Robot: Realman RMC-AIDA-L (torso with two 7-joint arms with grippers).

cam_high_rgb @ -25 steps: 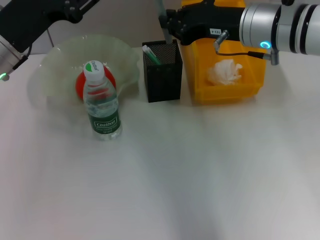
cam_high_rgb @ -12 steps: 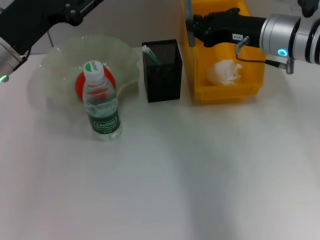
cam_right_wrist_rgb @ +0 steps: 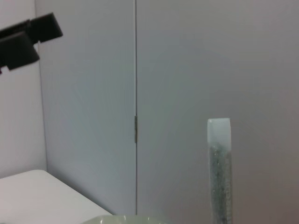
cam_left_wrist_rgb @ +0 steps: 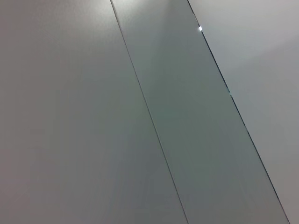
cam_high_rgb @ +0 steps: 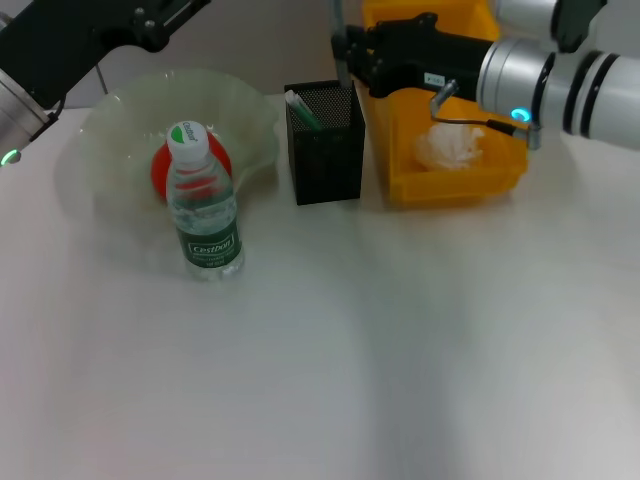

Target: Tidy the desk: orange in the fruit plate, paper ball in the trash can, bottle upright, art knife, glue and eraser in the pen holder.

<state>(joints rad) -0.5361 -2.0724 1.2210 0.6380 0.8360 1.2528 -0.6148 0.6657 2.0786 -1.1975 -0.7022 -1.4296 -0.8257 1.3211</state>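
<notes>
My right gripper (cam_high_rgb: pixel 345 55) hovers over the back right corner of the black mesh pen holder (cam_high_rgb: pixel 325 155). It is shut on a slim grey stick-like tool (cam_high_rgb: pixel 337 22) held upright. The tool also shows in the right wrist view (cam_right_wrist_rgb: pixel 218 177) with a pale tip. A green and white stick (cam_high_rgb: pixel 301 108) stands in the holder. The water bottle (cam_high_rgb: pixel 205 205) stands upright in front of the pale fruit plate (cam_high_rgb: pixel 110 120). The orange (cam_high_rgb: pixel 160 172) lies in the plate. The paper ball (cam_high_rgb: pixel 450 145) lies in the yellow bin (cam_high_rgb: pixel 455 185). No eraser shows.
My left arm (cam_high_rgb: pixel 70 40) is parked high at the back left, above the plate. The yellow bin stands close to the right of the pen holder. The white table (cam_high_rgb: pixel 350 350) stretches out in front.
My right gripper, with the grey tool in it, swung right over the yellow bin's left wall and has come back left above the pen holder. Nothing else moved.
</notes>
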